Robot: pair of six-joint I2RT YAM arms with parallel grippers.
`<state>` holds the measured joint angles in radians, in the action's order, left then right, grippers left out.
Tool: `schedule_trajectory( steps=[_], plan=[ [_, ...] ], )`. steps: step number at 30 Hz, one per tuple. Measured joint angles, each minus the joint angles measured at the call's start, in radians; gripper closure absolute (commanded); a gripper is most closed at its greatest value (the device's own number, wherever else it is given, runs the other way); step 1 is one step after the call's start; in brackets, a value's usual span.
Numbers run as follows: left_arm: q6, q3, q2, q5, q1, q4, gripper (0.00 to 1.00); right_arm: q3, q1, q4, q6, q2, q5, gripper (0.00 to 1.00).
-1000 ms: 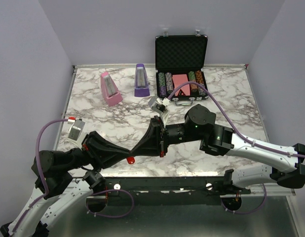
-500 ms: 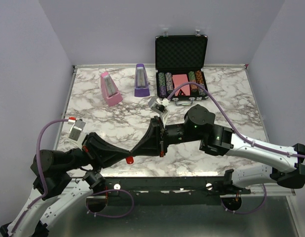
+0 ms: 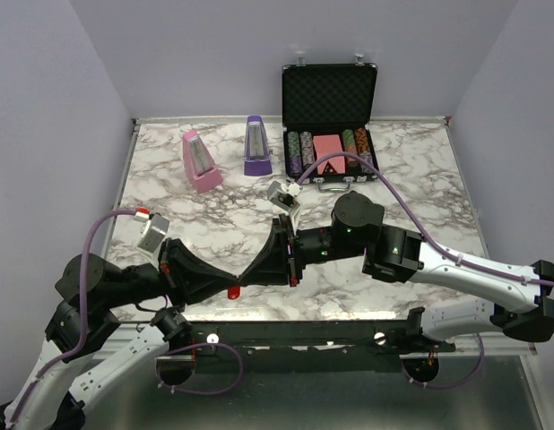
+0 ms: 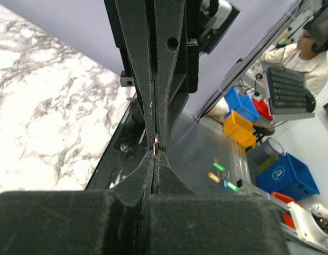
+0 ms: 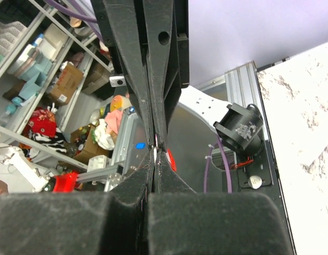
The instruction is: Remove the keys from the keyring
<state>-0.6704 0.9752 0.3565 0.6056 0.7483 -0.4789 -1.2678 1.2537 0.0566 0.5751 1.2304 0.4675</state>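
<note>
Left pincer [image 3: 238, 278] and right pincer [image 3: 250, 277] stood tip to tip at lower centre, both closed, gripped item too small to identify, red keyring [image 3: 233, 292] just below, keys not discernible.

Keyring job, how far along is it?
Done: left hand and right hand meet tip to tip, and the keyring looks lifted, its red tag hanging beneath them. In hand: both are shut, apparently on its metal part. Left: no key is seen free yet, so separating remains.

Far across my marble tabletop [image 3: 411, 179]: pink metronome [image 3: 200, 162] left, purple metronome [image 3: 256, 146] beside it. Open black case [image 3: 329, 94] right of those, poker chips [image 3: 300, 152] inside.
</note>
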Motion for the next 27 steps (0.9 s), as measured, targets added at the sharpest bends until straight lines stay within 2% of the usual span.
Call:
schedule_trajectory(
  steps=[5,27],
  plan=[
    [0.068,0.046,0.04,0.02,0.0,-0.093,1.0,-0.01,0.0,0.049,-0.002,0.01,0.002,0.99],
    [0.237,0.113,0.12,0.105,0.0,-0.305,1.0,-0.122,-0.005,0.264,-0.044,0.106,0.118,0.99]
  ],
)
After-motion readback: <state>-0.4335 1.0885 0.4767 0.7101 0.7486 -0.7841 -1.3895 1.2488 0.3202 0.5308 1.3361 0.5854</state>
